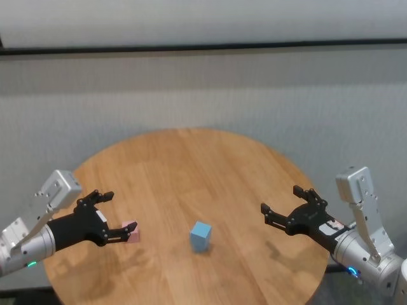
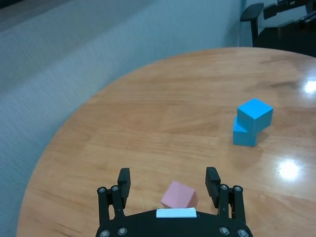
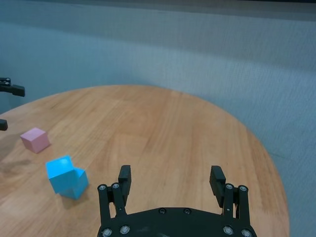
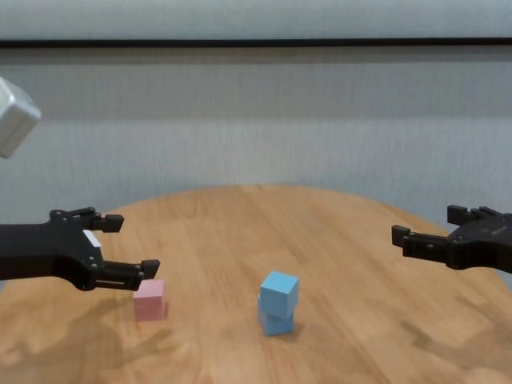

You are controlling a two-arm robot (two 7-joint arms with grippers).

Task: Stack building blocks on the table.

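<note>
I see both end effectors released — the left end effector (image 4: 120,244) (empty) is near the pink block (image 4: 150,299), the right end effector (image 4: 432,228) well apart from the two stacked blue blocks (image 4: 278,303).

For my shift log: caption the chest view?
Open left gripper above pink cube; two blue cubes stacked mid-table.

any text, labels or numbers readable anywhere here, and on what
None can be read.
The white strip on the left gripper, seen in the left wrist view, looks blank.
The pink block, the two stacked blue blocks and the table carry no markings; the white label on the right gripper is too small to read.
</note>
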